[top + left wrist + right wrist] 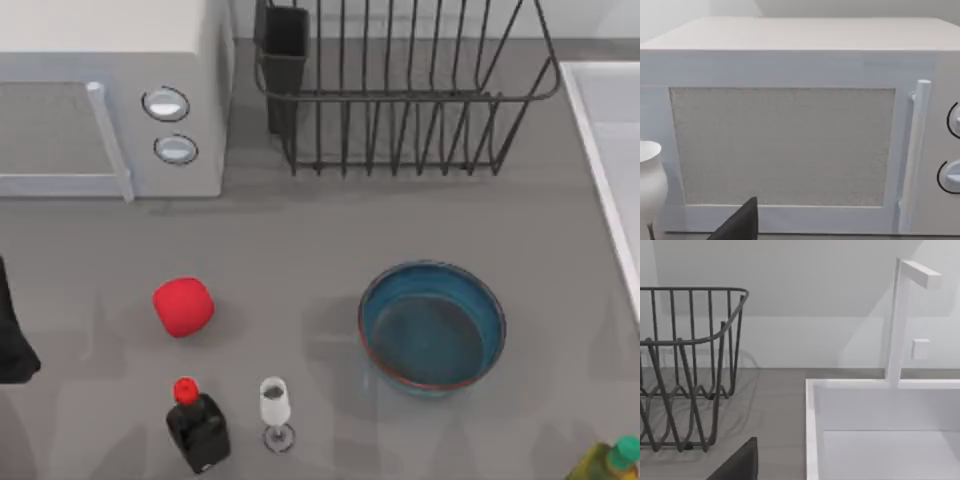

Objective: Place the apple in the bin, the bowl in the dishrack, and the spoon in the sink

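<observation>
Left hand (12, 345), fingers unreadable, sits at table's left edge, apple (183, 306) nearby.

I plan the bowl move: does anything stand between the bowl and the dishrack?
Nothing visible does. The bowl sits on bare table directly in front of the dishrack. The glass, bottle and apple stand off to the left.
</observation>
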Motion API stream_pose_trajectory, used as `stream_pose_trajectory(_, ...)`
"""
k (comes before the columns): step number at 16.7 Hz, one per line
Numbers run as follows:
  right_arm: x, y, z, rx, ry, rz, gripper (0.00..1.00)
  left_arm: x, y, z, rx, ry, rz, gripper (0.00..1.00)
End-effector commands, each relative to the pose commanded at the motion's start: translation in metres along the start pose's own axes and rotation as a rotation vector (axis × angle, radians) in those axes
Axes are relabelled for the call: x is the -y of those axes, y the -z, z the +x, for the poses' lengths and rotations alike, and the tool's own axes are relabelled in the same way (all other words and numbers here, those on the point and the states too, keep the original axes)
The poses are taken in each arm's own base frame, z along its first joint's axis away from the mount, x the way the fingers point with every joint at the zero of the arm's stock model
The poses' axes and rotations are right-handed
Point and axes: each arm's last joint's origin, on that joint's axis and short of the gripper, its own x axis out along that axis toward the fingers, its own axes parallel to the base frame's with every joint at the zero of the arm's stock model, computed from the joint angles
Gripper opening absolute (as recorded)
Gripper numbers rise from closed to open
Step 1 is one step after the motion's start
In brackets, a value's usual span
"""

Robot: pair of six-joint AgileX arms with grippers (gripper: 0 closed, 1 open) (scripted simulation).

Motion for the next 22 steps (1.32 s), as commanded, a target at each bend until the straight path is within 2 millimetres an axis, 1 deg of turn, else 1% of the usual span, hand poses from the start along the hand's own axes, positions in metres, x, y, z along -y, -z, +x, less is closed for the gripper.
stream_pose_trajectory(3, 0.0, 0.0, 0.0, 0.0, 0.0, 0.0, 1.0, 0.0, -0.002, 0.0, -0.007, 0.003, 0.004, 1.0)
stream_pose_trajectory(5, 0.0, 0.0, 0.0, 0.0, 0.0, 0.0, 1.0, 0.002, -0.011, 0.001, -0.047, 0.018, 0.024, 1.0)
stream_pose_trajectory(8, 0.0, 0.0, 0.0, 0.0, 0.0, 0.0, 1.0, 0.006, -0.033, 0.006, -0.169, 0.063, 0.08, 1.0)
stream_pose_trajectory(11, 0.0, 0.0, 0.0, 0.0, 0.0, 0.0, 1.0, 0.014, -0.058, 0.024, -0.356, 0.135, 0.166, 1.0)
stream_pose_trajectory(14, 0.0, 0.0, 0.0, 0.0, 0.0, 0.0, 1.0, 0.028, -0.079, 0.058, -0.582, 0.236, 0.277, 1.0)
stream_pose_trajectory(16, 0.0, 0.0, 0.0, 0.0, 0.0, 0.0, 1.0, 0.041, -0.087, 0.087, -0.739, 0.316, 0.361, 1.0)
stream_pose_trajectory(17, 0.0, 0.0, 0.0, 0.0, 0.0, 0.0, 1.0, 0.049, -0.087, 0.103, -0.817, 0.359, 0.403, 1.0)
stream_pose_trajectory(19, 0.0, 0.0, 0.0, 0.0, 0.0, 0.0, 1.0, 0.067, -0.082, 0.134, -0.969, 0.445, 0.488, 1.0)
stream_pose_trajectory(22, 0.0, 0.0, 0.0, 0.0, 0.0, 0.0, 1.0, 0.096, -0.062, 0.175, -1.169, 0.569, 0.603, 1.0)
